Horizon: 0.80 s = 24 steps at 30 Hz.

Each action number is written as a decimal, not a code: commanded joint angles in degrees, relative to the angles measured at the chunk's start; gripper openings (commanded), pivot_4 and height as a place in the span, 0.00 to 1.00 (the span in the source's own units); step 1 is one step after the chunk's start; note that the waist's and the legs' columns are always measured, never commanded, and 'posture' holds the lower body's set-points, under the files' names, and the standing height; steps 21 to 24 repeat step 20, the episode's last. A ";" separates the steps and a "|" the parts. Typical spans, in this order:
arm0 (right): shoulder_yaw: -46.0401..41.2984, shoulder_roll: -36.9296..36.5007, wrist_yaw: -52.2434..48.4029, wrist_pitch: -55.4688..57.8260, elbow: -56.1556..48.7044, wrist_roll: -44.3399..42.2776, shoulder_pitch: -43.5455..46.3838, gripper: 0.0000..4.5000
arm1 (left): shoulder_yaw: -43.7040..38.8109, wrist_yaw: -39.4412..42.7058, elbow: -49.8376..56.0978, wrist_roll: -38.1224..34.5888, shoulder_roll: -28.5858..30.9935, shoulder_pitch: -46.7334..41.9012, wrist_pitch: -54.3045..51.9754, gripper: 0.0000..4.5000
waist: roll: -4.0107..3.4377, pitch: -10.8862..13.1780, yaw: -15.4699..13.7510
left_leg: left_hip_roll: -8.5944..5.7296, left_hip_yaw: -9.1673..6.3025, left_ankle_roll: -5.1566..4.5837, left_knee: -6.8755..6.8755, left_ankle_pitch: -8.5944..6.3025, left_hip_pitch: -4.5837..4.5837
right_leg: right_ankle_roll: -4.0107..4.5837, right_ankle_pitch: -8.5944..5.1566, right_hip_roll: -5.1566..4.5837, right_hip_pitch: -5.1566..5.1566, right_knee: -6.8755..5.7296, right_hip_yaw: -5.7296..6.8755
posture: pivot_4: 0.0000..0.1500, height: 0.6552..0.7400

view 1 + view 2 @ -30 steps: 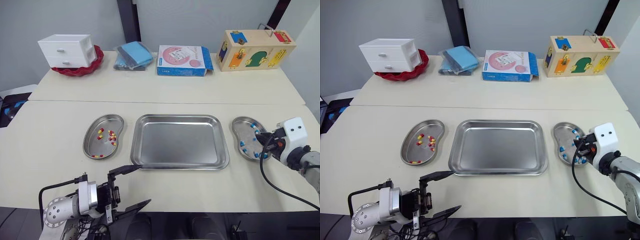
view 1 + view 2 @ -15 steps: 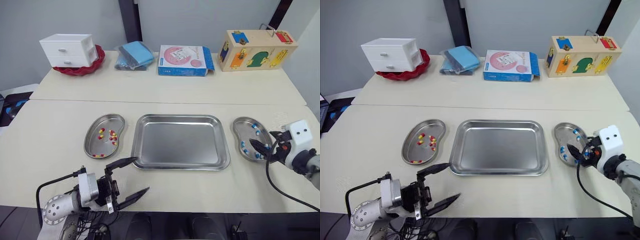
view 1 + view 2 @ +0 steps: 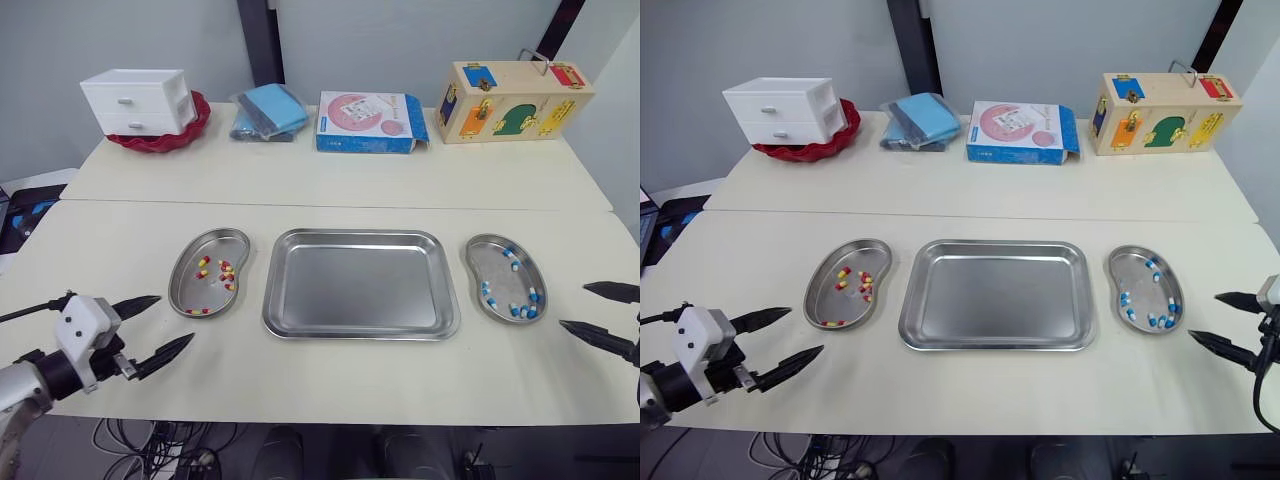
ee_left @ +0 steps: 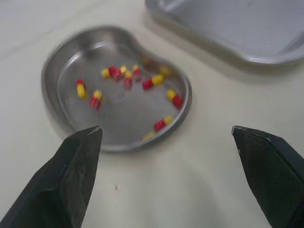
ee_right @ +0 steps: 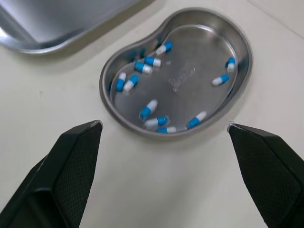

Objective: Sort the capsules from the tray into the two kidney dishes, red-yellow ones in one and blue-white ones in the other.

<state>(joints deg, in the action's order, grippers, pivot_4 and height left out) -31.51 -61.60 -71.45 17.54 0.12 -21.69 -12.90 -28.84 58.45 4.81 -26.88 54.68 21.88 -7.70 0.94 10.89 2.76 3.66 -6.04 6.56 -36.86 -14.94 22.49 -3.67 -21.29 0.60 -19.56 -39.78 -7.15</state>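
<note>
Little is judged to be left that could go wrong, yet the risks that remain are tied to the two arms. The left pincer (image 3: 172, 320) is held released, its fingers spread wide and nothing gripped, low over the surface (image 3: 330, 375); were it swung forward carelessly, the rim of the left kidney dish (image 3: 215, 245) just ahead of it could be caught, and so shallow and light a dish could be tipped or shoved, with capsules sent rolling. The same hazard is judged at the other side, where the right pincer (image 3: 575, 305) is likewise spread and empty, with the right kidney dish (image 3: 505, 285) near, ahead of its tips. Spilled capsules could be mixed again or lost over the edge of the surface. As to the containers: in the dish ahead of the left pincer only red-yellow capsules (image 4: 152, 81) are seen, scattered loosely over its floor. The tray (image 3: 360, 290), lying between the two pincers and well apart from both, is seen bare, with no capsule on it. In the dish ahead of the right pincer only blue-white capsules (image 5: 149, 108) are held, most gathered toward the end nearer the pincer. The sorting is therefore judged done.
</note>
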 commanded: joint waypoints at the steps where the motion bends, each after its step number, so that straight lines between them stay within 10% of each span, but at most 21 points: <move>1: 0.95 -2.12 -2.46 -3.25 2.86 1.57 0.66 0.99 | -3.96 3.27 -5.16 1.00 5.38 -1.71 -3.82 1.00 | -0.02 0.02 0.11 | -0.01 0.02 0.00 0.00 0.00 0.00 | 0.00 0.00 -0.01 0.00 0.00 -0.02 | 1.00 1.00; 8: 2.04 -3.54 -2.82 -4.44 4.98 3.77 0.78 0.99 | -2.09 5.95 -18.91 5.25 13.31 -11.24 -4.45 1.00 | -0.30 0.21 0.35 | -0.02 0.06 0.01 0.06 0.00 0.03 | 0.00 0.00 -0.02 -0.06 0.00 -0.02 | 1.00 1.00; 24: 2.63 -2.10 -0.80 -5.21 4.83 3.73 2.57 0.99 | -0.79 5.92 -19.66 7.66 10.07 -15.10 -4.30 1.00 | -0.37 0.25 0.53 | 0.00 0.08 0.01 0.12 0.00 0.12 | 0.00 0.00 -0.02 -0.17 0.00 -0.02 | 1.00 1.00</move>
